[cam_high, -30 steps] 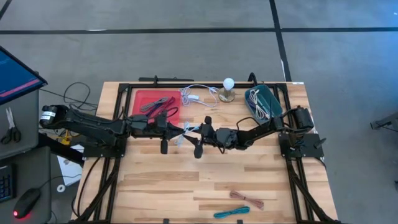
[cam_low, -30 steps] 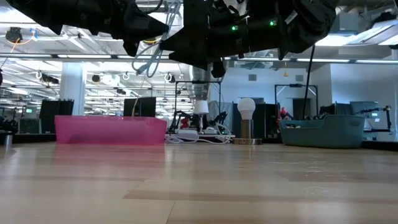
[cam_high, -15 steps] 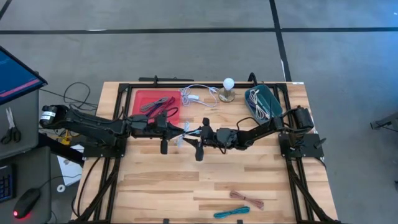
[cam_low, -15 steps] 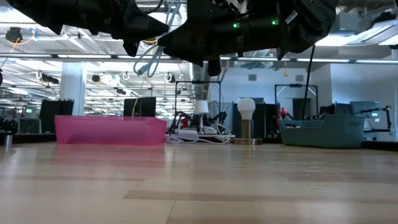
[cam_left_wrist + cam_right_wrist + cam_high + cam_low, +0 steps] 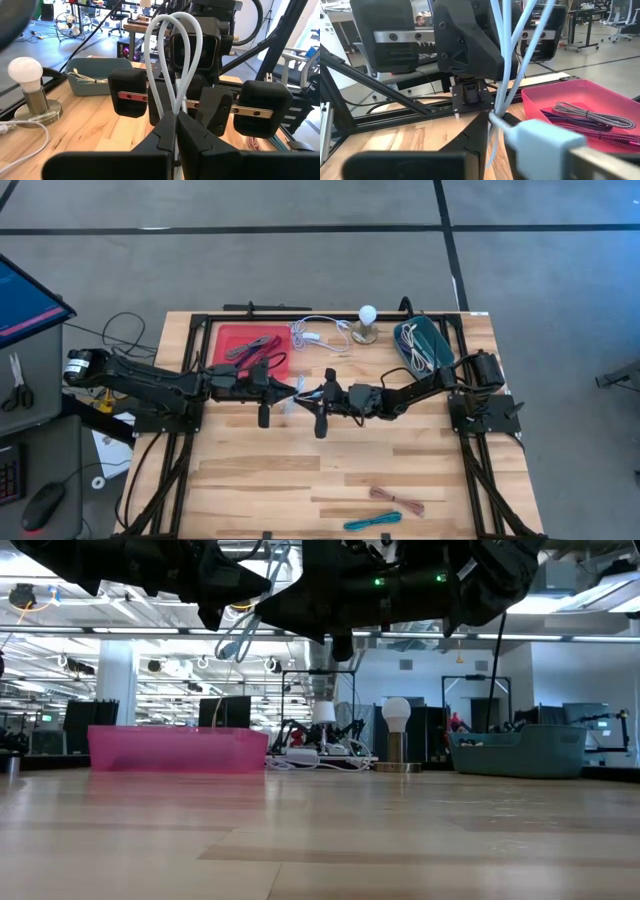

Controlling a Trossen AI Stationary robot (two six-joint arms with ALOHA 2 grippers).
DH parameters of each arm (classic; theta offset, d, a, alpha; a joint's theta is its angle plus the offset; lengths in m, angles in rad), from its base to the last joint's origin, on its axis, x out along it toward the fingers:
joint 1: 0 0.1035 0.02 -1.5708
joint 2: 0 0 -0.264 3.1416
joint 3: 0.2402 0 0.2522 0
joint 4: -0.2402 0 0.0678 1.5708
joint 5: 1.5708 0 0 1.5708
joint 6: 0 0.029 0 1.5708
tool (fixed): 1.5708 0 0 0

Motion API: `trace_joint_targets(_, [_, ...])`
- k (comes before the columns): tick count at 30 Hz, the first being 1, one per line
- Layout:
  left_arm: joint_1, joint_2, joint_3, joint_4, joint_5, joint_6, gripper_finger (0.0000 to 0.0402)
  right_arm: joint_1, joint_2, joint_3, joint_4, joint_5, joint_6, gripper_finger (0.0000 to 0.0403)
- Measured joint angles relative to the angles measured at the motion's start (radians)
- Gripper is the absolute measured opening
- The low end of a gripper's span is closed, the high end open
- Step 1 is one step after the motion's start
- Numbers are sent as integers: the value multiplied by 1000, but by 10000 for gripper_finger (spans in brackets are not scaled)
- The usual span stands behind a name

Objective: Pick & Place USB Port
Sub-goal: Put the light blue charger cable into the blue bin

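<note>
A white USB cable point(image 5: 302, 389) is held in the air over the table's middle, between my two grippers, which face each other. My left gripper point(image 5: 291, 391) comes in from the table's left and is shut on the cable. The cable's loops point(image 5: 175, 45) stand up past its fingers. My right gripper point(image 5: 318, 393) comes in from the right and is closing on the same cable. The cable's pale plug point(image 5: 540, 145) sits just beside the right fingers. In the low view a loop of the cable point(image 5: 240, 638) hangs below the arms, far above the table. My left gripper pinches the cable's gathered strands at the base of its loops point(image 5: 175, 116) between its two fingers, coming level from the table's left. The loops rise beyond the fingertips, lifted clear of the table. My right gripper is closing around the cable's strands point(image 5: 495, 117) close to the plug, coming level from the table's right. The strands run upward from the fingers and are lifted clear.
A red tray point(image 5: 228, 335) with dark cables stands at the far left. A teal bin point(image 5: 432, 332) with a white cable stands at the far right. A bulb on a base point(image 5: 367, 322) and a white cord point(image 5: 318, 332) lie between them. Two coiled cables point(image 5: 395, 500) point(image 5: 370, 522) lie near the near edge.
My right gripper has moved a little toward the table's left, closer to my left gripper. The stretch of white cable showing between the two grippers has grown shorter. The left arm has kept still.
</note>
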Motion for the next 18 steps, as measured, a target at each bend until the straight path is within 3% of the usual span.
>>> trace_joint_targets(6, [0,0,0,1,1,0,6,0,0,0,2,0,-13,7])
trace_joint_targets(18, [0,0,0,14,-2,0,33,0,-1,0,7,0,-16,3])
